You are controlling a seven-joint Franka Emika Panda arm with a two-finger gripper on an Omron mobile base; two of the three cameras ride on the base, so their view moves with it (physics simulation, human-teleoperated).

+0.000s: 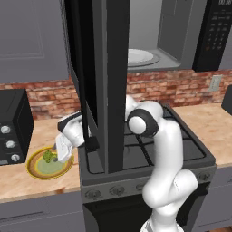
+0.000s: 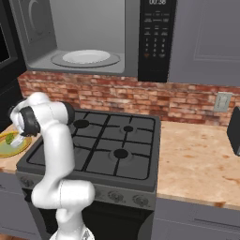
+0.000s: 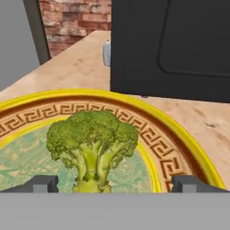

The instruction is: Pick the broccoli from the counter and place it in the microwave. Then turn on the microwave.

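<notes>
The broccoli (image 3: pixel 92 139) stands on a round yellow-rimmed green plate (image 3: pixel 179 134) on the tan counter (image 3: pixel 81 63), left of the stove. My gripper (image 3: pixel 116 185) is open and low over the plate, with one fingertip (image 3: pixel 45 184) on each side of the stem, apart from it. From the left base view the gripper (image 1: pixel 63 152) hangs beside the broccoli (image 1: pixel 47 157) on the plate (image 1: pixel 34 170). The microwave (image 2: pixel 86 57) is mounted above the stove. Its door (image 1: pixel 111 81) is swung wide open and a white plate sits on the turntable (image 1: pixel 138 56). The keypad (image 2: pixel 157 37) is on its right.
A small black oven (image 1: pixel 11 127) with silver knobs stands right beside the plate (image 3: pixel 179 45). The open microwave door hangs close over my arm's elbow. The dark gas stove (image 2: pixel 108 140) sits under the microwave. More counter (image 2: pixel 197 154) lies to the right, with a dark object (image 2: pixel 234 126) at its edge.
</notes>
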